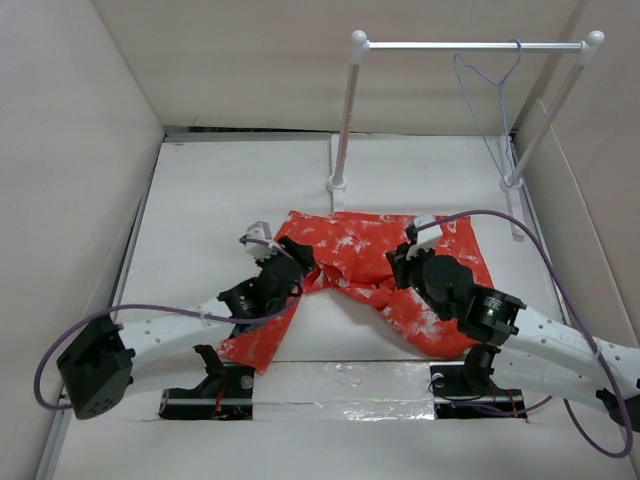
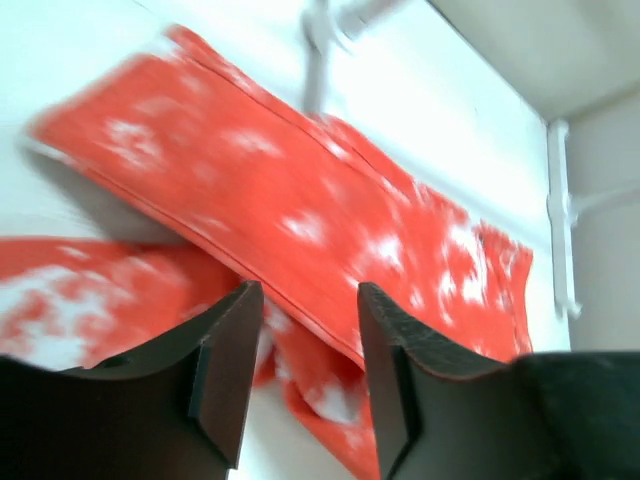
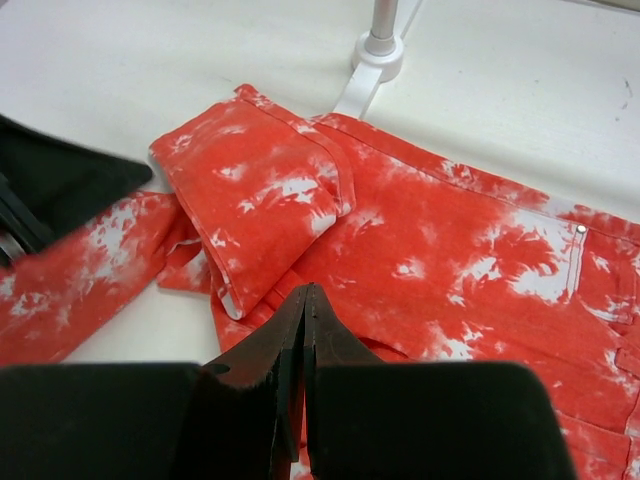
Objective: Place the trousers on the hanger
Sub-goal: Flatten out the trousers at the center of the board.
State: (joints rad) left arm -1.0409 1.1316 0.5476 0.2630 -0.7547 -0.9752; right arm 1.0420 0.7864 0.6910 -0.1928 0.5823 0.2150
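Trousers (image 1: 352, 256): orange-red with white blotches, lying flat at the middle of the table. The waist end points to 12 o'clock, one leg runs out to 7 o'clock and the other to 5 o'clock.
Trousers, edges: the upper left corner is folded over onto the cloth. The waist edge lies just beside the left foot of the rail stand, and the right edge is near the stand's right foot.
Hanger (image 1: 494, 98): thin pale wire, hooked on the rail at its right end, at 1 o'clock from the trousers. It hangs free and well apart from the cloth.
Rail stand (image 1: 347, 110): white, two posts with a cross rail, standing at the far side of the table.
Left gripper (image 2: 307, 292): at the trousers' left side, 9 o'clock of the cloth. Its jaws are spread with nothing clamped, and cloth shows through the gap.
Right gripper (image 3: 305, 300): at the trousers' right half, 3 o'clock of the crotch. Its jaws are pressed together, with no cloth seen between them.
Table (image 1: 215, 190): white, with bare surface from 9 to 11 o'clock of the trousers and a narrower bare strip at 3 o'clock.
Walls (image 1: 80, 150): pale panels close along the left, right and far edges.
Tape strip (image 1: 340, 385): shiny, along the near edge at 6 o'clock, between the arm bases.
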